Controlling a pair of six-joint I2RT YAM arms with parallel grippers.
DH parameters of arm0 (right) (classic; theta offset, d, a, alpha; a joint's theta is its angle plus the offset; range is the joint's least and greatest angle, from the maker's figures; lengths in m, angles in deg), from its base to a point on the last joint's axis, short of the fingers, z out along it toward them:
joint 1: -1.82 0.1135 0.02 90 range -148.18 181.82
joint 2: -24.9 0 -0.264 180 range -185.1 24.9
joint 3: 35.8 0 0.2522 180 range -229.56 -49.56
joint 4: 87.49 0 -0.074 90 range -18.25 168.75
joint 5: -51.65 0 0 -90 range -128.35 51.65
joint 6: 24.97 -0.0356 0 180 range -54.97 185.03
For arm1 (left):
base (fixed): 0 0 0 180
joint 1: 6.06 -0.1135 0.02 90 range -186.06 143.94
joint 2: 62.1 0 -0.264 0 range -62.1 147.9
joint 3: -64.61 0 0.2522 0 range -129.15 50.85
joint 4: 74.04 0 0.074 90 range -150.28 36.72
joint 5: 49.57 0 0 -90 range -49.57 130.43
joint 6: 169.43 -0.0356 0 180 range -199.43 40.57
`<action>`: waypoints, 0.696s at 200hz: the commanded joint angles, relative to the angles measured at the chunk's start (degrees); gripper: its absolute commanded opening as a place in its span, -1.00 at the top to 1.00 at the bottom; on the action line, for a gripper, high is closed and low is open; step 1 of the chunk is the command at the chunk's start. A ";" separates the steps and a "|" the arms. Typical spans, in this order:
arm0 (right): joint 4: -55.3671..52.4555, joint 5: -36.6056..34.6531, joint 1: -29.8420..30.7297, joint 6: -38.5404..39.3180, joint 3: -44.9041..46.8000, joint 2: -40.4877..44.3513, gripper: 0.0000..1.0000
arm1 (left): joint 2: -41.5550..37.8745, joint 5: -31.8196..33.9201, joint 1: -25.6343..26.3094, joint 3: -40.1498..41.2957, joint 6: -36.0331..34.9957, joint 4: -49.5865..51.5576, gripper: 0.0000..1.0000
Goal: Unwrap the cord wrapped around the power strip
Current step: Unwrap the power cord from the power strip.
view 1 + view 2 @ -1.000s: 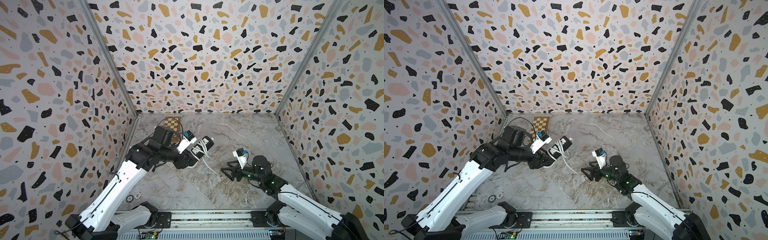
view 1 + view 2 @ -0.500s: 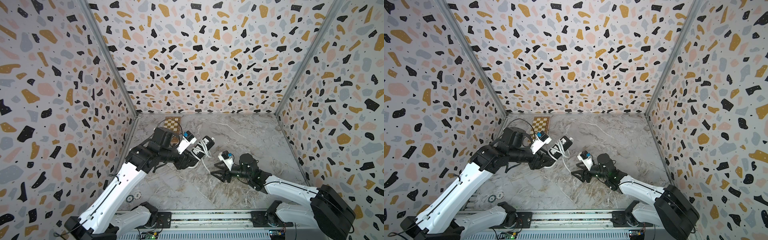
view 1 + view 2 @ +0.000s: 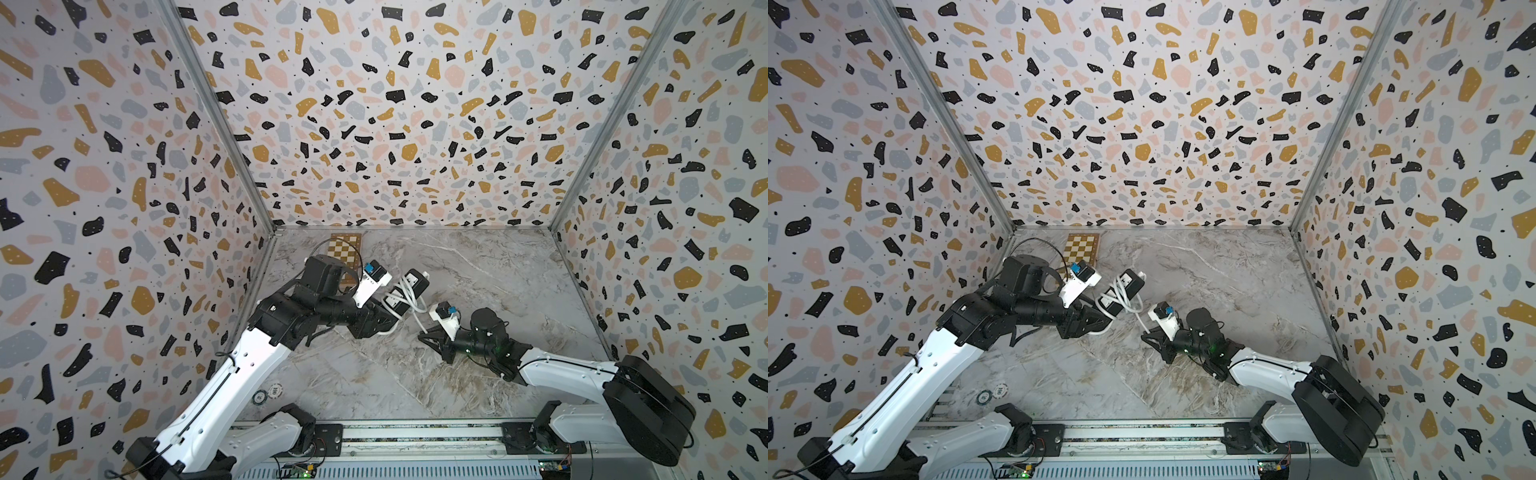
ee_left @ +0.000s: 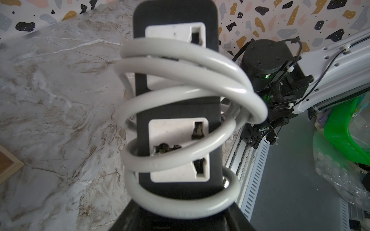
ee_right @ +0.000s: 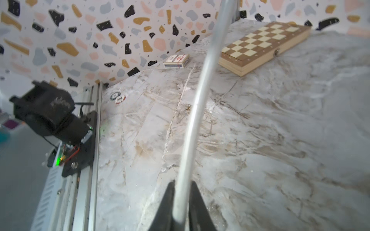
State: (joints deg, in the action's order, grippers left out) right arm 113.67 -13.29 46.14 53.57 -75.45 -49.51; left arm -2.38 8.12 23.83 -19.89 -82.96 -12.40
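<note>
The power strip (image 3: 417, 279) is a black bar with white socket faces, held above the table by its near end in my left gripper (image 3: 376, 318), which is shut on it. The white cord (image 3: 409, 302) loops several times around the bar; the left wrist view shows the coils (image 4: 180, 60) loose over the sockets of the power strip (image 4: 176, 112). A free stretch of cord runs down to my right gripper (image 3: 427, 337), which is shut on it. In the right wrist view the cord (image 5: 200, 96) passes between that gripper's (image 5: 182, 187) closed dark fingers.
A brown-and-cream chequered board (image 3: 345, 253) lies at the back left, behind the left arm. Two poker chips (image 3: 268, 395) sit at the front left near the rail. A small card box (image 5: 176, 61) lies by the left wall. A green basket (image 4: 348, 130) stands off the table.
My right arm has reached left to the hanging cord and its jaws have closed on it. The left arm and power strip have stayed put.
</note>
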 commanded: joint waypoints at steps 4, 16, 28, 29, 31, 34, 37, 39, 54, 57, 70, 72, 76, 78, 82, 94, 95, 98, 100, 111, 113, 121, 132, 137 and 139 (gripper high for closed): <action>6.05 -5.72 -0.02 -3.69 -2.07 -0.78 1.00 | -2.64 -3.46 -0.34 -0.02 1.33 -5.77 1.00; 6.98 -7.47 -0.02 -3.28 -2.67 -0.84 1.00 | -3.24 -3.46 -0.32 0.61 1.34 -5.72 1.00; 5.33 -10.44 -0.02 -1.30 -4.43 -0.44 1.00 | -3.75 -3.36 -0.30 1.37 1.39 -5.60 1.00; 5.07 -10.81 -0.02 -1.11 -4.56 -0.41 1.00 | -3.79 -3.36 -0.33 1.47 1.40 -5.56 1.00; 4.59 -11.26 -0.02 -0.56 -5.01 -0.30 1.00 | -3.86 -3.39 -0.35 1.63 1.35 -5.53 1.00; 3.67 -12.02 -0.02 0.23 -5.66 -0.14 1.00 | -4.04 -3.50 -0.35 1.84 1.40 -5.52 1.00; 2.81 -12.79 -0.02 1.13 -6.35 0.09 1.00 | -4.14 -3.57 -0.31 2.10 1.42 -5.51 1.00; 2.16 -13.38 -0.02 1.76 -6.98 0.20 1.00 | -4.26 -3.62 -0.30 2.27 1.53 -5.51 1.00; -2.87 -17.65 -0.17 6.52 -11.12 1.22 1.00 | -4.94 -4.60 -0.35 3.69 2.09 -5.68 1.00; -3.76 -18.43 -0.24 7.54 -11.92 1.48 1.00 | -5.10 -4.85 -0.36 3.94 2.24 -5.67 1.00; -6.70 -20.83 -0.92 10.83 -15.50 2.20 1.00 | -5.87 -5.75 -0.33 5.14 2.85 -6.16 1.00; -7.06 -20.97 -1.08 11.26 -16.05 2.35 1.00 | -5.96 -5.87 -0.35 5.36 2.94 -6.20 1.00; -7.93 -21.09 -1.42 12.07 -17.17 2.48 1.00 | -6.21 -6.18 -0.36 5.80 2.97 -6.50 1.00; -8.35 -21.10 -1.60 12.43 -17.73 2.58 1.00 | -6.35 -6.36 -0.36 6.03 2.99 -6.59 1.00; -9.12 -21.17 -1.98 13.10 -18.94 2.73 1.00 | -6.64 -6.56 -0.31 6.40 2.93 -6.80 1.00; -11.95 -21.41 -3.02 14.96 -22.28 3.25 1.00 | -6.97 -6.88 -0.34 7.18 2.76 -7.14 1.00; -12.18 -21.43 -3.10 15.15 -22.45 3.32 1.00 | -6.98 -6.88 -0.35 7.19 2.79 -7.16 1.00; -12.91 -21.50 -3.29 15.57 -23.27 3.54 1.00 | -7.02 -6.81 -0.35 7.27 2.69 -7.12 1.00; -13.42 -21.51 -3.41 15.90 -23.91 3.67 1.00 | -7.00 -6.75 -0.36 7.39 2.66 -7.04 1.00; -16.02 -21.95 -4.01 17.22 -26.41 4.67 1.00 | -7.06 -5.86 -0.35 7.63 2.52 -6.91 1.00; -16.44 -22.09 -4.09 17.47 -26.78 4.81 1.00 | -7.01 -5.68 -0.35 7.70 2.51 -6.92 1.00; -18.12 -22.52 -4.24 18.30 -27.78 5.89 1.00 | -6.90 -4.91 -0.35 7.94 2.64 -7.08 1.00; -20.08 -23.32 -4.32 19.00 -28.10 7.79 1.00 | -7.15 -3.67 -0.34 8.24 3.29 -7.73 1.00; -20.90 -23.76 -4.32 19.18 -27.80 8.75 1.00 | -7.18 -3.08 -0.28 8.40 3.62 -8.10 1.00; -21.22 -23.99 -4.32 19.26 -27.59 9.17 1.00 | -7.24 -2.90 -0.29 8.46 3.80 -8.29 1.00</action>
State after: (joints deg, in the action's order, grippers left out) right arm 98.98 -34.47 41.76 68.87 -101.22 -45.20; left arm -8.28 4.60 23.79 -12.09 -80.12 -14.74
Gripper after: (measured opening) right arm 0.085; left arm 0.488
